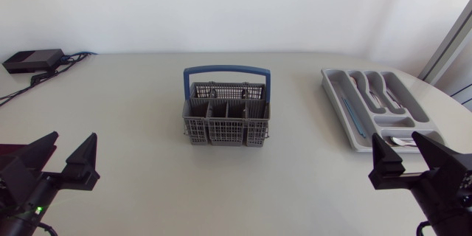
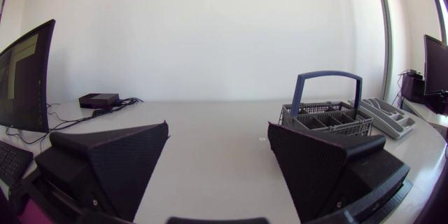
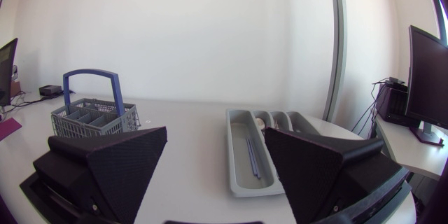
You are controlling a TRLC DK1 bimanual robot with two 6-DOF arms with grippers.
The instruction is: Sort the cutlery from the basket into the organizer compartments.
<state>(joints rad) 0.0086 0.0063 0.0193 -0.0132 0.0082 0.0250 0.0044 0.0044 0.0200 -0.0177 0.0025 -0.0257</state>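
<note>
A grey cutlery basket point(image 1: 225, 129) with a blue handle stands at the table's middle; no cutlery shows above its compartments. To its right at the back lies the grey organizer point(image 1: 327, 79), with cutlery in several compartments and a blue-handled piece point(image 1: 352, 114) in its long one. My left gripper point(image 1: 72, 147) sits at the near left, open and holding nothing, with the basket point(image 2: 318, 112) far ahead of it. Open and likewise bare, my right gripper point(image 1: 398, 144) sits at the near right, just in front of the organizer point(image 3: 229, 140); the basket point(image 3: 105, 122) is farther off beside it.
A black box point(image 1: 33, 60) with cables lies at the table's back left corner, also in the left wrist view as the black box point(image 2: 98, 100). The table's curved right edge runs close behind the organizer.
</note>
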